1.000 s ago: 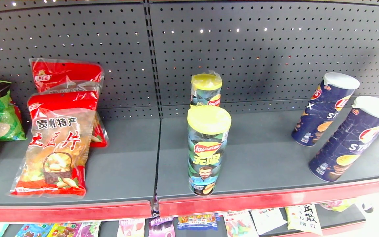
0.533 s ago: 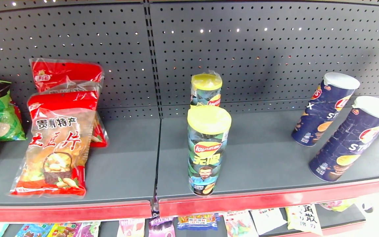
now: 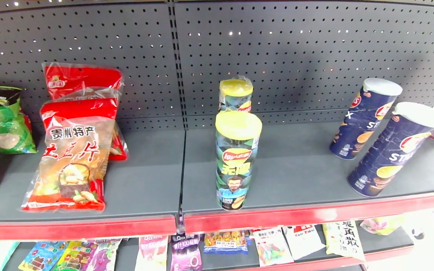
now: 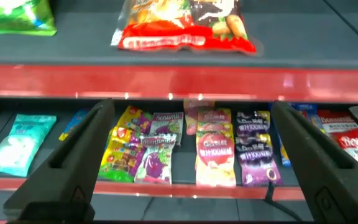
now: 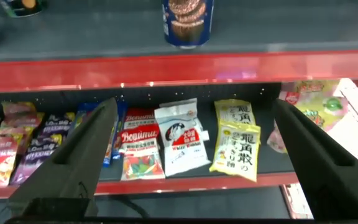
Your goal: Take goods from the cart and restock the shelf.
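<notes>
The shelf (image 3: 300, 169) is faced in rows: one yellow-lidded chip can (image 3: 237, 162) sits at the red lip with its twin (image 3: 235, 96) right behind, and the blue cans (image 3: 394, 150) pair up the same way. The red bags (image 3: 72, 162) lean back towards the pegboard (image 3: 296, 56). The left gripper (image 4: 191, 109) and right gripper (image 5: 194, 104) hang by the candy packets (image 4: 210, 149) with fingers spread wide and nothing in them, probably waiting on a pick from the cart.

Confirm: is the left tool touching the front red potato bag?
Apart. Left wrist view: open left tool sits short of the front red potato bag, red shelf lip between.
</notes>
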You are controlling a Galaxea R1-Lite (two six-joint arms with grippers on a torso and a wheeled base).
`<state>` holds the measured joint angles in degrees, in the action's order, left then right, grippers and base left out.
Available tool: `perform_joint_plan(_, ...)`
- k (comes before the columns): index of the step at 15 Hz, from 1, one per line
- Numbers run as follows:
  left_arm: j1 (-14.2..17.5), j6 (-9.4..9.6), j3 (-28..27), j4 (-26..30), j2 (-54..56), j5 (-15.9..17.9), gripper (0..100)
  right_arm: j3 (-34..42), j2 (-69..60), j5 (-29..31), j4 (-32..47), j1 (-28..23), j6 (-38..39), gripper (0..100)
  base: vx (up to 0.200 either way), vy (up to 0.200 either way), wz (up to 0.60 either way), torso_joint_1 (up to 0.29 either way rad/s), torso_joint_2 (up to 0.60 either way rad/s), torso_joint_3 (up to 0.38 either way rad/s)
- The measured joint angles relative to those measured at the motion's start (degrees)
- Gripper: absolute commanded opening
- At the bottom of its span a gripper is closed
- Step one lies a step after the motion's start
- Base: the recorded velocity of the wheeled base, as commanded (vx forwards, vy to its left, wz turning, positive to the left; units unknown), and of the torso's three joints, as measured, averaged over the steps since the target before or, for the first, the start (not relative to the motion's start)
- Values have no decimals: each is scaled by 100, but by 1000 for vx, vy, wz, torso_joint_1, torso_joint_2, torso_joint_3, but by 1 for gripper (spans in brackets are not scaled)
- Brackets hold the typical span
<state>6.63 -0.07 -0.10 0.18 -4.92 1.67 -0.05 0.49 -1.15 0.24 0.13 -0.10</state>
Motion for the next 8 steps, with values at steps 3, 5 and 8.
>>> perform_joint_plan(3, 0, 0, 0, -2, 0, 0, 100, 0, -13, 4, 0, 0, 0, 100, -133, 0, 0, 0, 3, 0)
perform_joint_plan(5, 1, -2, 0, -2, 0, 0, 100, -2, -16, 2, 0, 0, -6, 100, 0, 0, 0, 0, 0, 0)
perform_joint_plan(8, 4, 0, 0, 0, -2, 0, 100, -5, -18, 2, 2, 0, -4, 100, 0, -133, 0, 10, 6, 5)
